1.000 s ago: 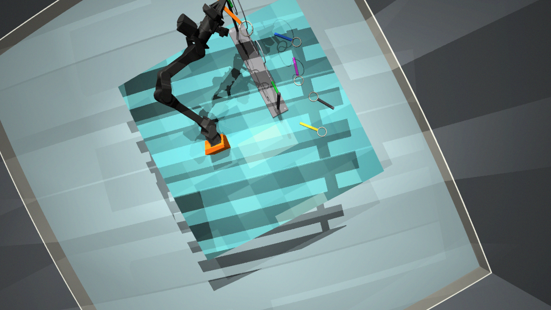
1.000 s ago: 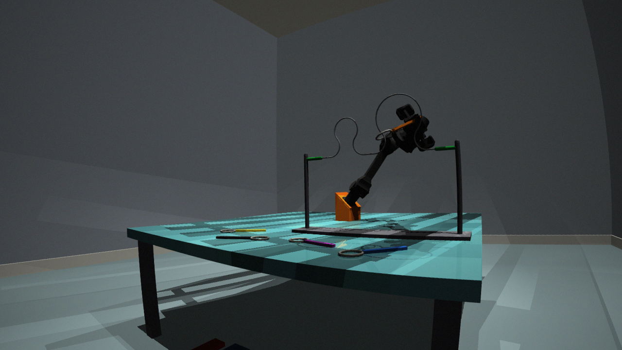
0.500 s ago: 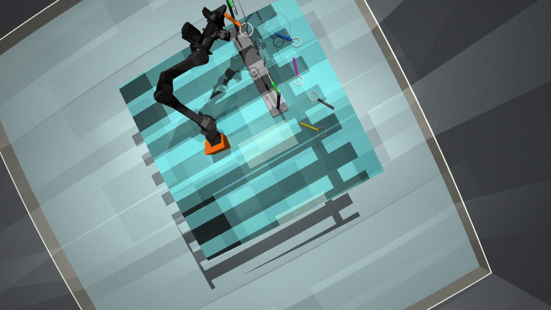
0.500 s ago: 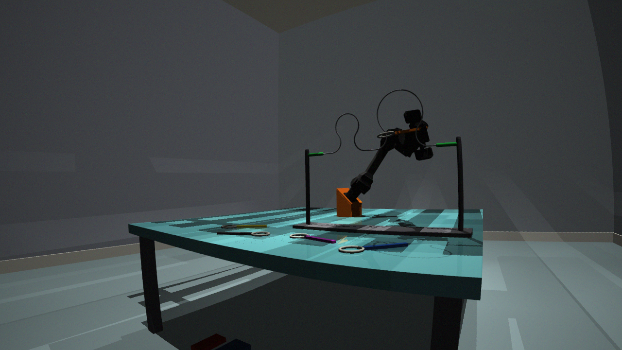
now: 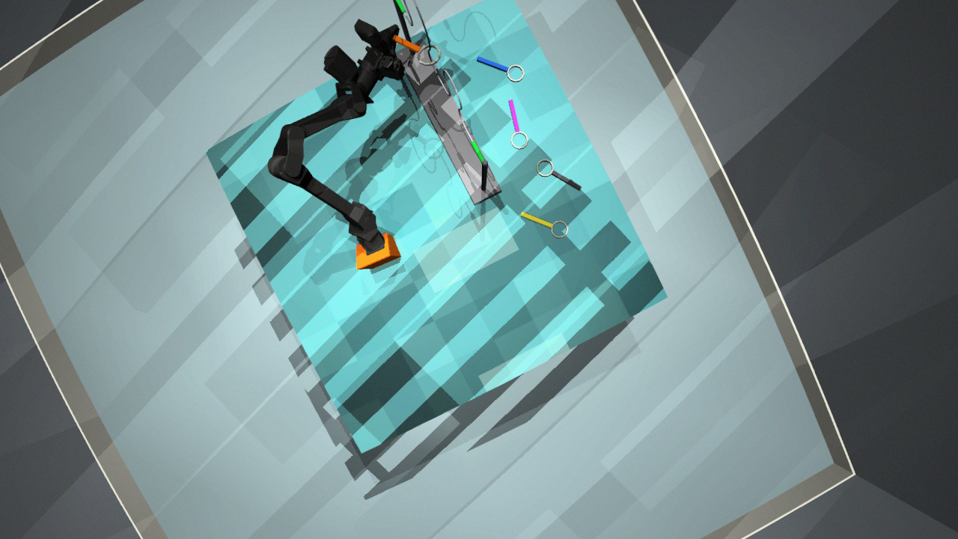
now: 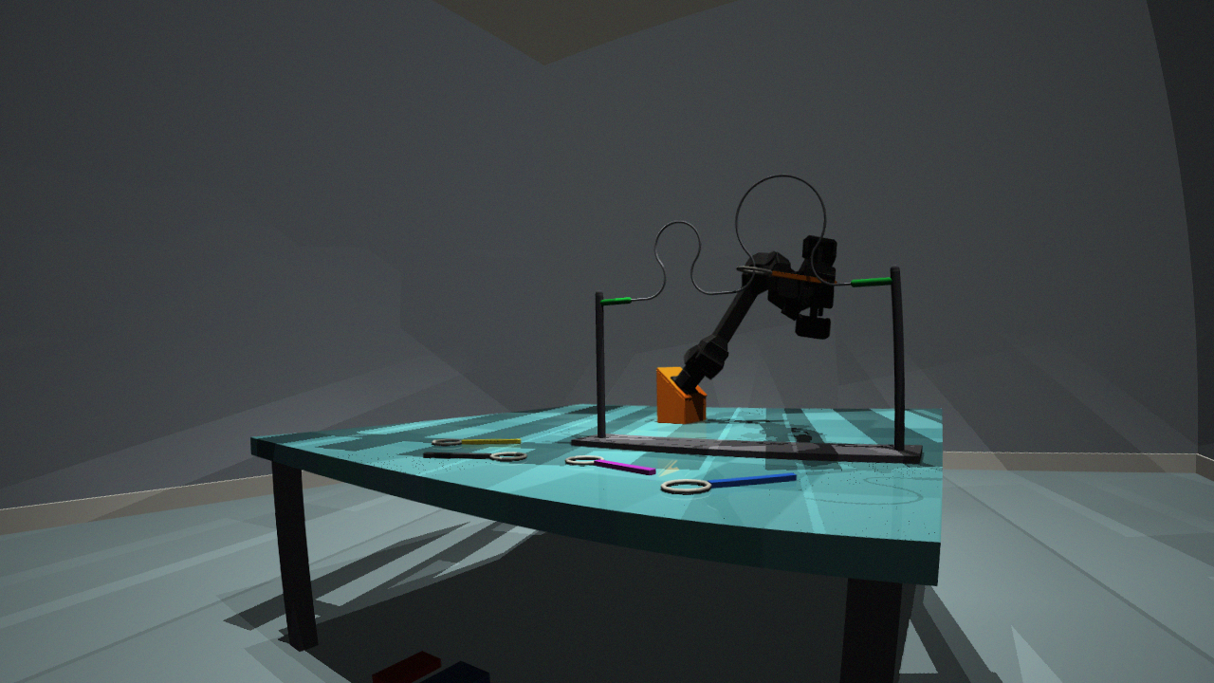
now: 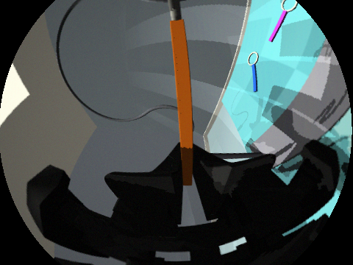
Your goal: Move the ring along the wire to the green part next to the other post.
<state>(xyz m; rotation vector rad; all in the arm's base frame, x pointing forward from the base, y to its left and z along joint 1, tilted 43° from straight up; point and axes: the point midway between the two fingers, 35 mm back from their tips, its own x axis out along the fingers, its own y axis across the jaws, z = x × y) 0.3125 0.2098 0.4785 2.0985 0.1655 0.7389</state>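
My gripper is shut on the orange handle, which is nearly level in the exterior view. Its ring lies nearly flat around the grey wire at the lower left foot of the large loop in the exterior view. Whether ring and wire touch is too small to tell. One green part is by the left post in the exterior view; the other is by the right post.
The wire's smaller loop stands left of the ring in the exterior view. Both posts rise from a grey base. Blue, magenta, black and yellow handles with rings lie on the table.
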